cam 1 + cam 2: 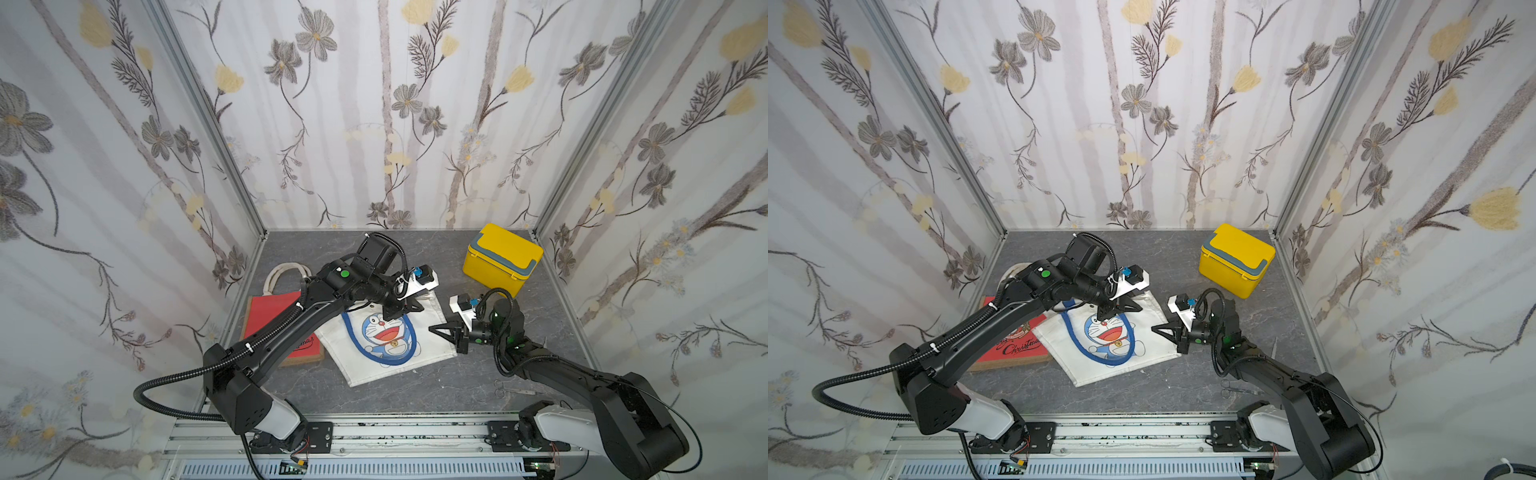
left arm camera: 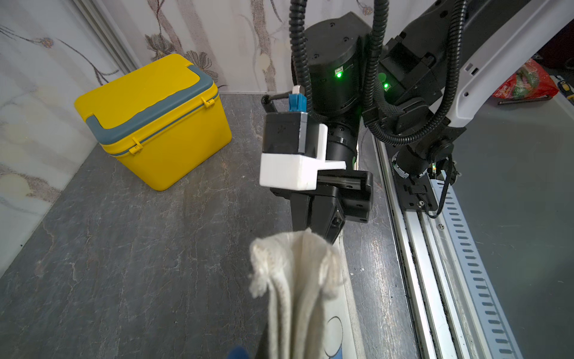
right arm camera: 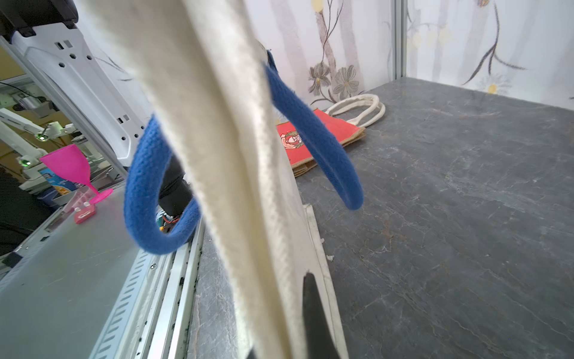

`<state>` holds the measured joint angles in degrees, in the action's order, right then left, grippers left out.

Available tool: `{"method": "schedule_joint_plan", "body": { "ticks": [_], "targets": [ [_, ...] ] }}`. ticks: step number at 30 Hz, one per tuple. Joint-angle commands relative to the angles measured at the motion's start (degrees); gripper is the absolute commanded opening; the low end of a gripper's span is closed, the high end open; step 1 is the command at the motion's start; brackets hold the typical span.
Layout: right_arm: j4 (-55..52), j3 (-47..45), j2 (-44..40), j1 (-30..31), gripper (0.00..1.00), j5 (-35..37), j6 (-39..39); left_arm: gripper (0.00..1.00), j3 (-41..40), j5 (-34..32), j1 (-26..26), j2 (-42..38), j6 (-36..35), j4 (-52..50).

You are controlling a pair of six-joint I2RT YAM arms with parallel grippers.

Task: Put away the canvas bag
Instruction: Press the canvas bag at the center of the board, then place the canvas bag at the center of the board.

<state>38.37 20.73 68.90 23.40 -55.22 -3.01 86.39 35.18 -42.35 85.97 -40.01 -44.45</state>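
Progress check on the bag job, working from the front of the cell back.

Closest in is the metal rail (image 1: 415,432) the arms bolt to, then a strip of bare grey table (image 1: 415,395) with a small pair of scissors (image 1: 500,387) lying by the right arm's base. I'd keep the elbow swing off those.

Mid-table is the canvas bag (image 1: 390,345), the white one with the cartoon cat and blue handles (image 3: 310,133). It's held up, and its left side overlaps the red paper bag (image 1: 274,307).

The left gripper (image 1: 405,308) has its jaws pressed together on a bunch of cloth at the bag's far edge. You can see the fabric wadded up in its wrist view.

The right gripper (image 1: 434,329) sits at the bag's right edge with its jaws closed. Its wrist view shows canvas running right down between them, so I read that as pinching the bag too.

So both grips are on, but nothing's actually put away. The lifting is already under way.

Further back on the right is the yellow box (image 1: 500,259), lid closed, well apart from the bag.

Room-wise there's open table between the bag and the back wall, and in front of the bag. The left is tight because the red bag sits near the side wall. The wallpapered walls box in three sides.
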Motion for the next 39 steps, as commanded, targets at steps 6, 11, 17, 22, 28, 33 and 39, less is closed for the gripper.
{"method": "schedule_joint_plan", "body": {
  "ticks": [6,11,17,22,28,33,39],
  "targets": [
    [0.18,-2.96,-0.97,0.08,0.66,4.01,0.02,0.00,0.14,0.55,0.48,-0.63,-5.96,2.28],
    [3.66,-5.82,-0.13,0.16,0.56,5.32,-0.77,0.00,0.09,0.59,0.99,-0.89,-6.05,2.27],
    [4.43,-8.46,-1.54,1.10,0.00,7.35,-1.96,0.00,-0.72,-0.88,1.30,-0.95,-5.40,4.01],
    [3.03,-8.84,-3.07,2.60,0.34,8.64,-3.68,0.00,-1.40,-1.60,1.35,-0.63,-4.30,6.29],
    [3.44,-10.54,-4.12,3.54,0.00,12.33,-5.63,0.12,-3.74,-4.22,1.37,-0.73,1.52,12.77],
    [2.71,-10.36,-4.73,3.54,0.00,13.18,-10.73,0.99,-7.33,-15.93,1.39,-2.41,17.98,27.24],
    [-2.13,-9.28,-6.83,3.54,0.00,18.65,-18.11,1.00,-7.27,-30.41,3.07,-2.84,36.71,36.45]
  ]
}}
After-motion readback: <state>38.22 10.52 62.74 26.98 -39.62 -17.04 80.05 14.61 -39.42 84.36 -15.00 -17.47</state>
